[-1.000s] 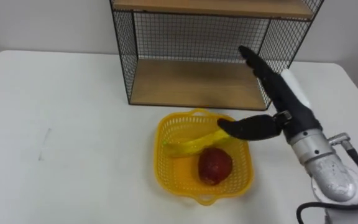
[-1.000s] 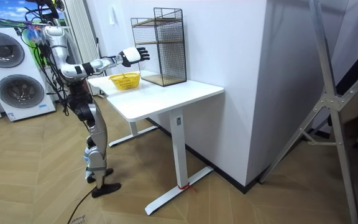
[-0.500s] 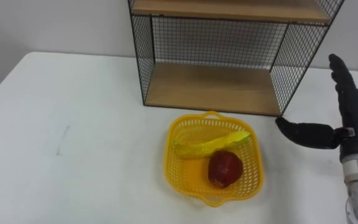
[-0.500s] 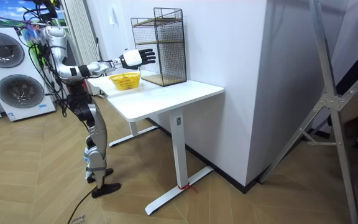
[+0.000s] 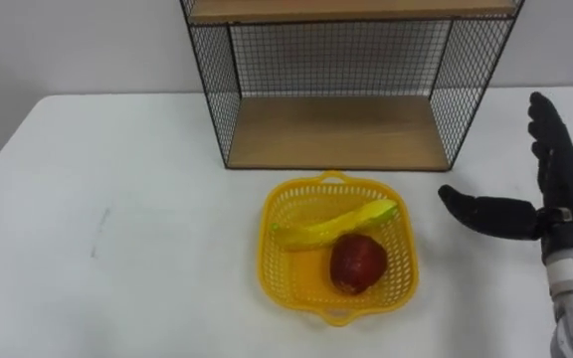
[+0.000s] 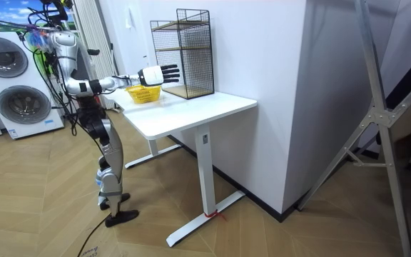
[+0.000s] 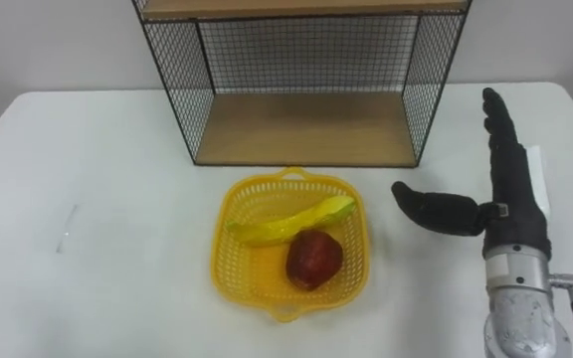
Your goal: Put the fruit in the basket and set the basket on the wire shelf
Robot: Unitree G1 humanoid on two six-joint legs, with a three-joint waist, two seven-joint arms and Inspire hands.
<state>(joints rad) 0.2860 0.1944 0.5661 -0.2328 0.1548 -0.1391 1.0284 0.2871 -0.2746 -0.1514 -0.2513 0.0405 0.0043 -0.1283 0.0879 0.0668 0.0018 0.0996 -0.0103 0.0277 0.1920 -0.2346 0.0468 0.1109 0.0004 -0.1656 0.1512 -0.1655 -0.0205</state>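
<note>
Yellow plastic basket (image 5: 285, 286) sits on the white table (image 5: 117, 189), just in front of the wire shelf (image 5: 336, 134), not touching it. 2 fruits are already in: banana (image 5: 336, 225) lying across the far half, red apple (image 5: 357, 264) against it on the near side. So step 1 looks done; the job now is lifting the basket

Right hand (image 5: 565, 204) hangs over the table to the right of the basket, clear of it, fingers straight, thumb spread toward the rim, holding nothing. Room view has the robot standing at the table end with that arm stretched out over the top

How I'd do the grab:
- move left and down to the basket's right rim, thumb inside the wall, fingers outside, pinch firmly
- thin mesh will likely flex, so bite deep, not on the lip
- lift level; a tilt would likely roll the apple
- enter through the open front onto the lower wooden board, centred between the mesh side walls
- set down fully before letting go

Writing: nothing readable on basket, fruit or shelf; just a faint grey mark (image 5: 97, 231) on the table top, not legible
</note>
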